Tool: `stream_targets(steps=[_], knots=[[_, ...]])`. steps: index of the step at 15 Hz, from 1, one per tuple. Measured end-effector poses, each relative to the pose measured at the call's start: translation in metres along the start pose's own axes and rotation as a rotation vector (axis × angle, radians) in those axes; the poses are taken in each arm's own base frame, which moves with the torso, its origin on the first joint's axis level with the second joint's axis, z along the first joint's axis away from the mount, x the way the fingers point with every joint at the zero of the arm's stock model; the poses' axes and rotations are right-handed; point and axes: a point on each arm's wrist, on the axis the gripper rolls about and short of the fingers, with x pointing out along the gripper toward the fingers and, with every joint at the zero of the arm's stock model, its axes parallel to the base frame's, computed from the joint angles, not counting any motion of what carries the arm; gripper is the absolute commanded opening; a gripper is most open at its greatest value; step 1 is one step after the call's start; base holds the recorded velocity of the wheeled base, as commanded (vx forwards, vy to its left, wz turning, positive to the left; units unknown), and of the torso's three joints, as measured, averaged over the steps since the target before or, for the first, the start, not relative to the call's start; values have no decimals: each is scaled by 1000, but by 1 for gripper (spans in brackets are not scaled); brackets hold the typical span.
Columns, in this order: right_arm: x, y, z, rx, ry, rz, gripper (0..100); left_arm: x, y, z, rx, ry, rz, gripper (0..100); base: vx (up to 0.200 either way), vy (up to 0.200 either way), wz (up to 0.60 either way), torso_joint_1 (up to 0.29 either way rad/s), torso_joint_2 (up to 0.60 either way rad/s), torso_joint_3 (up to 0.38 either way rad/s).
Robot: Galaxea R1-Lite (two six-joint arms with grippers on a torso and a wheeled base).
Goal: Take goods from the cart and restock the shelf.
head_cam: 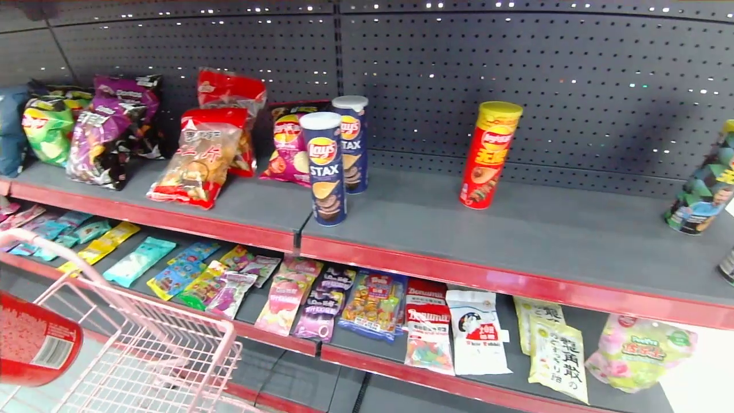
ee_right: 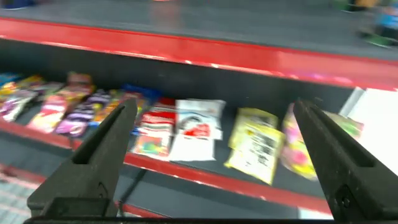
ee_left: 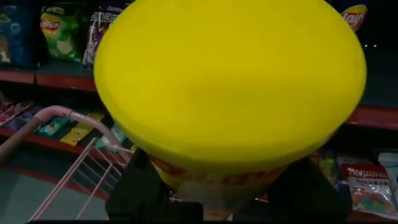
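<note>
A: What could've gone wrong?
B: L gripper was clamped on the red chip can, down by the pink cart, well apart from the top shelf. Going up, it could've hit its red edge or tipped the blue chip cans. They looked tall & wobbly.
A: R gripper?
B: R gripper had jaws wide apart, nothing in it, facing candy bags.
A: Hard to see?
B: Yellow lid blocked the L wrist cam, so I couldn't check the grip. Head cam cut off half the can.
</note>
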Motion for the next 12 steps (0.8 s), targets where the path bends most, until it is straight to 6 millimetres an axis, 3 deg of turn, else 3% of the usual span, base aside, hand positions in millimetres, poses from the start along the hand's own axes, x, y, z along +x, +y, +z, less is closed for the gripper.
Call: stream_targets(steps=[2, 6, 7, 12], knots=[[0, 0, 0, 1, -1, 1, 100, 0, 1, -1, 22, 14, 64, 0, 0, 0, -600, 7, 5, 2], [0, 0, 0, -2, -1, 5, 100, 0, 2, -1, 52, 21, 113, 0, 0, 0, 0, 0, 0, 0], [0, 0, 0, -3, -1, 4, 100, -1, 3, -1, 53, 16, 114, 0, 200, 0, 0, -2, 2, 2], [0, 0, 0, -1, -1, 3, 100, -6, 2, -2, 54, 7, 110, 0, 200, -200, 0, 3, 1, 0]])
